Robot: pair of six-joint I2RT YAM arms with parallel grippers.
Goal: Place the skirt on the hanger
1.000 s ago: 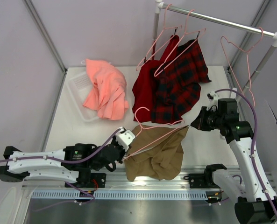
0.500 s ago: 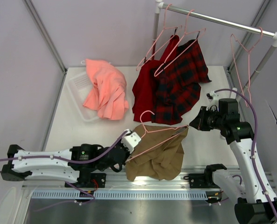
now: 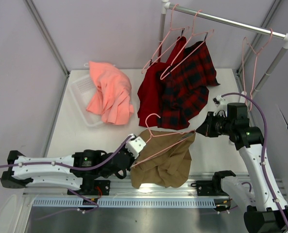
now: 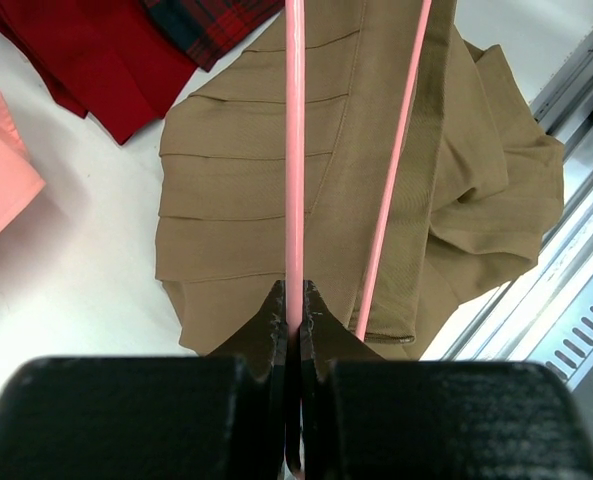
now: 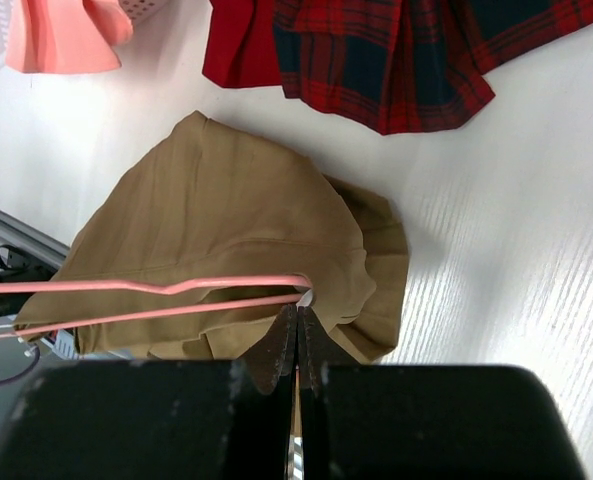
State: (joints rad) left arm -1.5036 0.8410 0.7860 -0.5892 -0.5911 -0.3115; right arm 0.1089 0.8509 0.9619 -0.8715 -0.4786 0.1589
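White worktop stands between pale lilac walls, with a metal rail at the back right. Near its front edge lies the khaki skirt, crumpled. The pink hanger spans above it. The left fingers are clamped on one wire. The right fingers, pressed together, seem to pinch the opposite corner.

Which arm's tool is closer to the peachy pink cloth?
Left. The left tool, shut on the hanger, sits a little nearer the robot than the pink cloth. The right tool is at the hanger's far end, off to the right, by the plaid garment.
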